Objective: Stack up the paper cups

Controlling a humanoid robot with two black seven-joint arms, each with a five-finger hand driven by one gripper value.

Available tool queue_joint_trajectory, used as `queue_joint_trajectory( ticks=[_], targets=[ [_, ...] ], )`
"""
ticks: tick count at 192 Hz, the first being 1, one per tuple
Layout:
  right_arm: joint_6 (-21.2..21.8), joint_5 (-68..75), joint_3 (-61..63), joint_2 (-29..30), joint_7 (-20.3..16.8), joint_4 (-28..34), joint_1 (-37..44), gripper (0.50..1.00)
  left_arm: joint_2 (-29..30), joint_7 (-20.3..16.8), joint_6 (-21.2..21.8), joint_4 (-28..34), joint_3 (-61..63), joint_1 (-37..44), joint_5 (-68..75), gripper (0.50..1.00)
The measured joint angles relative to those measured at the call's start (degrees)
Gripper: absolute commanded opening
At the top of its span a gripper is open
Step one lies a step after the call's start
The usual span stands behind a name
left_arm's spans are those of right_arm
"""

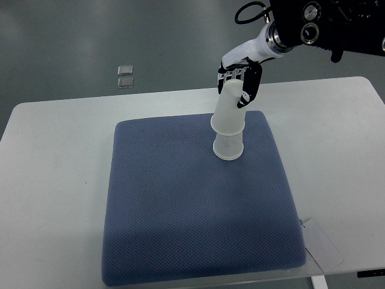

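Item one, your right hand [239,84]: a white-shelled arm entering from the upper right, ending in black-jointed fingers [251,84] that were curled round the upper paper cup [230,111], gripping it near its narrow closed end. Item two, that upper cup: matte white paper, tapered, inverted with its wide mouth downward, leaning slightly toward the top right, its rim set over the top of the cup beneath. Item three, the lower paper cup [228,147]: same white paper and tapered form, also mouth-down, standing on the pad with only its wider lower portion visible below the upper cup's rim. You could not tell from this view how far the one had slid over the other. Item four, the pad [180,211]: a blue, roughly square cushion with rounded corners and a fine dimpled weave, lying flat on the desk; the cups stood on its far right part. Item five, the desk [54,180]: smooth white top, rounded corners. Item six, a clear sheet [322,244] lay at the pad's near right corner, on the desk edge. Item seven, two small square glossy tiles [125,75] sat on the grey floor beyond the desk.
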Motion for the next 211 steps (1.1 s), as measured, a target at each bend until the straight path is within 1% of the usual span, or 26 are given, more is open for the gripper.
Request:
queue_joint_trajectory(
  ticks=[23, 42, 169, 211],
  targets=[
    [-0.02, -0.13, -0.08, 0.00, -0.03, 0.00, -0.24, 0.780, 0.00, 0.00, 0.00, 0.00, 0.00, 0.00, 0.00, 1.000],
    [-0.06, -0.21, -0.10, 0.00, -0.04, -0.03, -0.31, 0.787, 0.00, 0.00, 0.00, 0.00, 0.00, 0.00, 0.00, 1.000],
    [-0.20, -0.27, -0.19, 0.07, -0.04, -0.42, -0.18, 0.787, 0.00, 0.00, 0.00, 0.00, 0.00, 0.00, 0.00, 1.000],
    [-0.44, 0.80, 0.92, -1.07, 0.04, -1.61, -0.10, 0.805, 0.00, 0.00, 0.00, 0.00, 0.00, 0.00, 0.00, 1.000]
  ],
)
